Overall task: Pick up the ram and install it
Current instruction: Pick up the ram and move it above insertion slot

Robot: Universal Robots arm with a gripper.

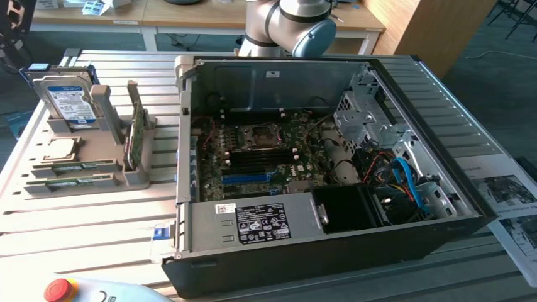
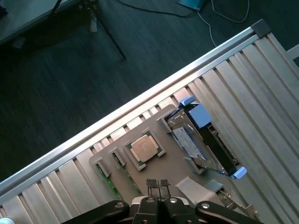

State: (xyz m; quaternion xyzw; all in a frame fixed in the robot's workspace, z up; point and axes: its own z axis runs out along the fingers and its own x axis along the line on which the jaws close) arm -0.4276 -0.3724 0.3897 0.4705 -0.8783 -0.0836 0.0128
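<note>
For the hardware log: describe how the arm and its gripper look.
The arm is built of rounded silver-grey tubular segments, with a pale blue cap on one joint. The gripper has black linkages with round silvery pivot pins, and two slim fingers ending in dark, cross-hatched pads.

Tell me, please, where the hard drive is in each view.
Exterior view: the hard drive stands upright on the grey holder, at the exterior view's left.
Wrist view: the hard drive stands on the same holder, beside the square processor chip.
Shared landmark: that processor chip, lying next to the drive.
</note>
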